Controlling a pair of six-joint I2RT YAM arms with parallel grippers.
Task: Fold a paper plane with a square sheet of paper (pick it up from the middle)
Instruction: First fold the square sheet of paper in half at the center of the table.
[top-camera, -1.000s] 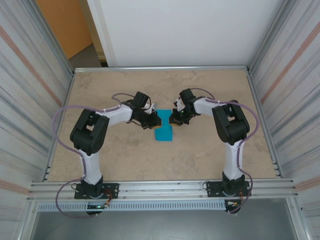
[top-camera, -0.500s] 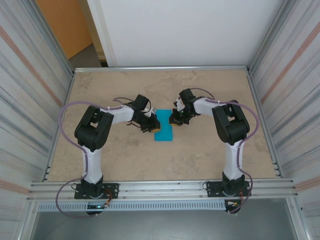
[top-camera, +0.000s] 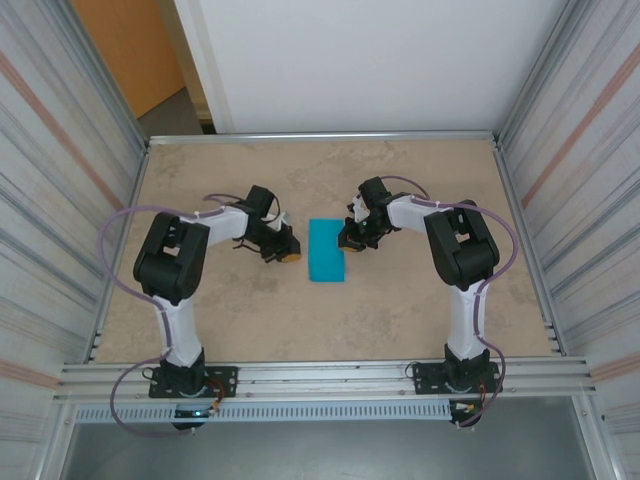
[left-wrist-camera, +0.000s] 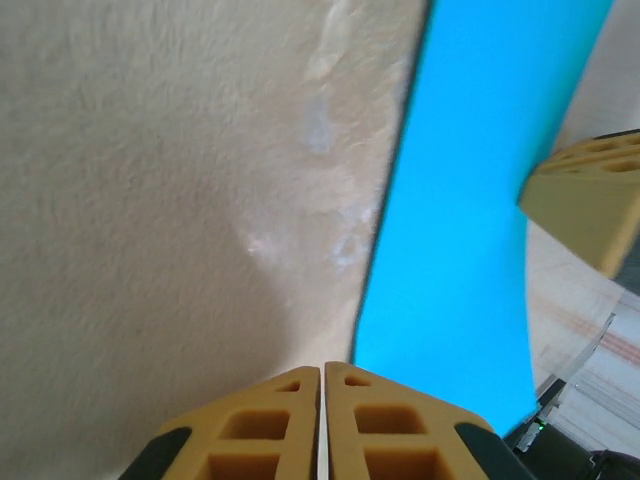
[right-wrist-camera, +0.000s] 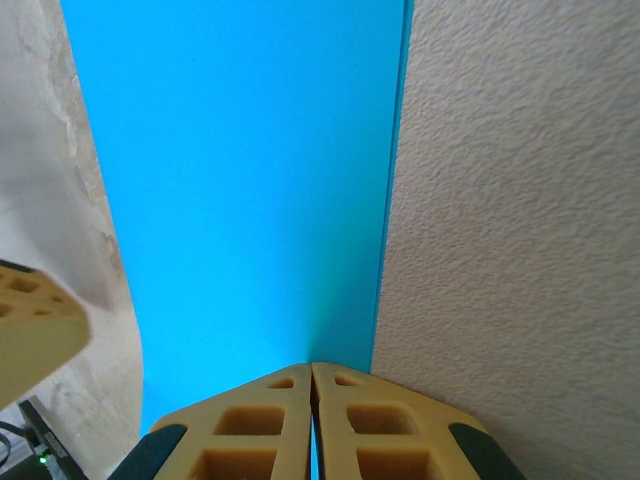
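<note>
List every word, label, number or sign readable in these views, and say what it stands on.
There are none to read. The square sheet of paper is plain teal. The left gripper and the right gripper carry no marks. The table shows only its mottled pattern.

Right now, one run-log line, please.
paper: narrow rectangle, flat on table | left tool: shut, beside paper's left edge | right tool: shut, at paper's right edge

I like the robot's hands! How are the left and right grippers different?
The left gripper sits over bare table beside the blue paper; the right gripper reaches the paper's right edge. The left gripper points right, the right gripper points left. Both are shut.
</note>
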